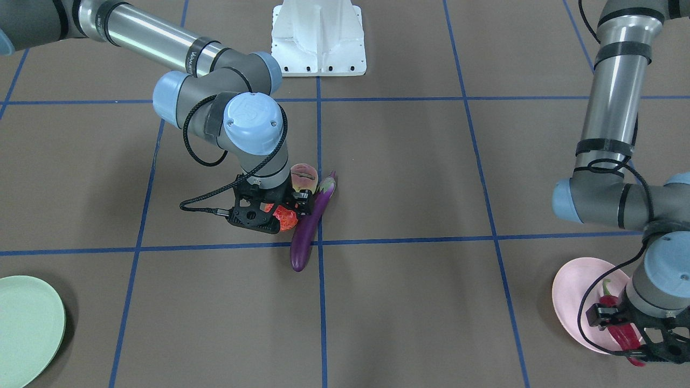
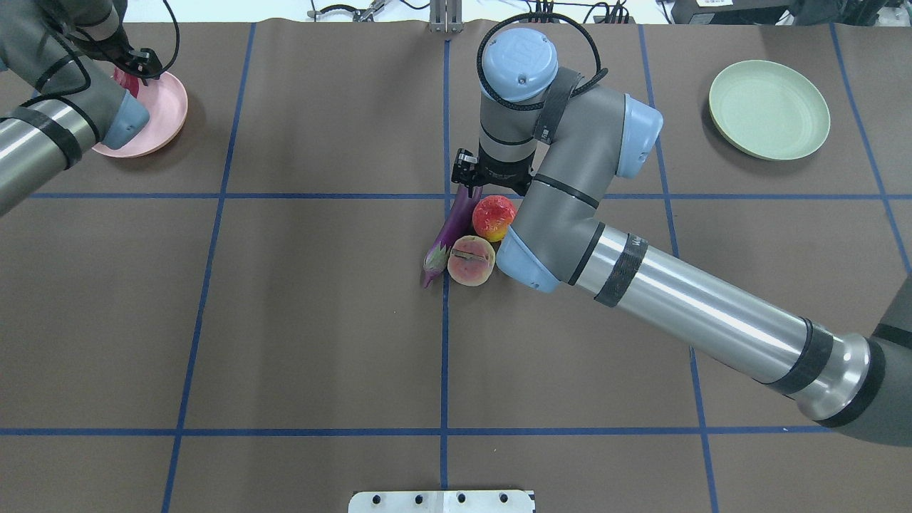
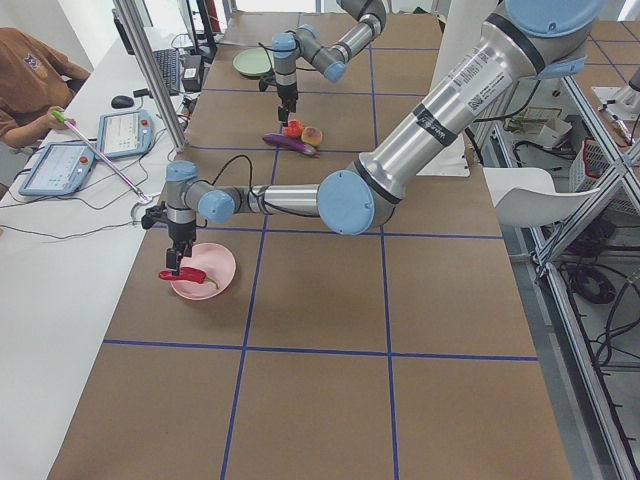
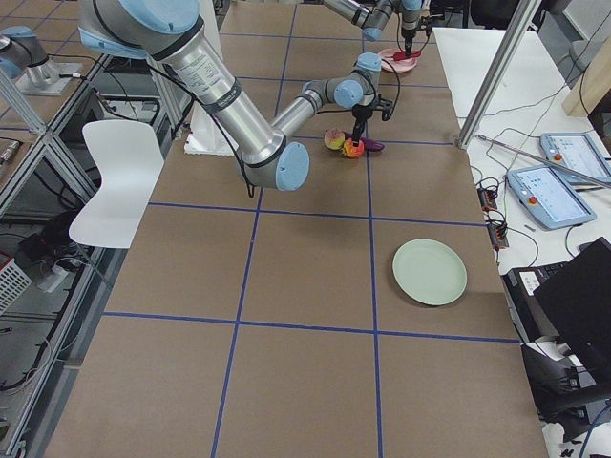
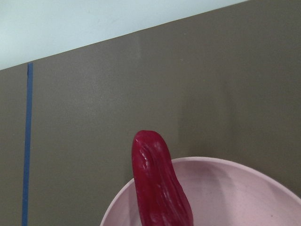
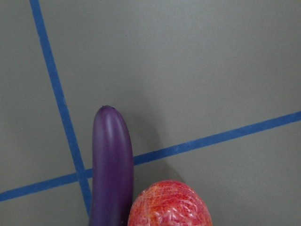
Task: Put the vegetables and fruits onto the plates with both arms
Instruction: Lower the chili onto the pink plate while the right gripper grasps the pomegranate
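My left gripper (image 1: 619,323) is open over the wrinkled red chili pepper (image 1: 625,337), which lies on the pale pink plate (image 1: 571,291). The left wrist view shows the chili (image 5: 160,188) over the plate's rim (image 5: 235,188). My right gripper (image 1: 285,207) is down at the bumpy red-orange fruit (image 1: 283,220), its jaws on either side of it; I cannot tell if they press it. The peach-like fruit (image 1: 303,178) and the purple eggplant (image 1: 310,231) lie touching beside it. The mint green plate (image 1: 27,323) is empty, far off on my right side.
The white base block (image 1: 318,37) stands at the robot's edge of the table. Blue tape lines (image 1: 404,240) cross the brown tabletop. An operator (image 3: 30,80) sits beside tablets past the table's left end.
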`<state>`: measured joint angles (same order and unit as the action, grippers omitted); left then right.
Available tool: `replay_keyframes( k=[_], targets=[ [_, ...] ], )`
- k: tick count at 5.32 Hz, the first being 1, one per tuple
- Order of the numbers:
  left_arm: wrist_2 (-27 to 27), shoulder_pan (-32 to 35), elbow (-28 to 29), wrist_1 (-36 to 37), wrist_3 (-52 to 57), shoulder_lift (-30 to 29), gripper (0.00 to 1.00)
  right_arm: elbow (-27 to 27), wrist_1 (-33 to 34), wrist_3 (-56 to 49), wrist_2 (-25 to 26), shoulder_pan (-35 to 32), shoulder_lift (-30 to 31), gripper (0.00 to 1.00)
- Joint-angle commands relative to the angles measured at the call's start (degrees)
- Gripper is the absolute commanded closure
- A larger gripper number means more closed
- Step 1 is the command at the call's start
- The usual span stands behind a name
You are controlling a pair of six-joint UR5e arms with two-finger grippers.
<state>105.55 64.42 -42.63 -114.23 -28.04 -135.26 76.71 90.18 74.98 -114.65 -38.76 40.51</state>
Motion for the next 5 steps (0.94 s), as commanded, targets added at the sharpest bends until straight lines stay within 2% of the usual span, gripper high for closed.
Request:
replay_keyframes(
  k=[1, 3, 4, 5],
  targets=[
    [-0.08, 0.35, -1.31, 0.06, -0.17, -0.09, 0.00, -1.30, 0.00, -0.18, 0.04, 0.78, 0.09, 0.01],
    [0.36, 0.53, -4.21, 0.85, -0.18, 0.08, 0.00, -1.56, -0.09, -0.62, -0.05, 0.79, 0.09, 0.01],
    [1.41, 0.53, -8.05, 2.16, -0.26, 1.22, 0.00, -1.65, -0.53, -0.62, 0.04, 0.79, 0.10, 0.05],
    [5.94, 0.88, -16.09, 7.48, -0.26, 4.53, 0.00, -2.53, -2.97, -0.19, 0.12, 0.79, 0.18, 0.09]
  ],
)
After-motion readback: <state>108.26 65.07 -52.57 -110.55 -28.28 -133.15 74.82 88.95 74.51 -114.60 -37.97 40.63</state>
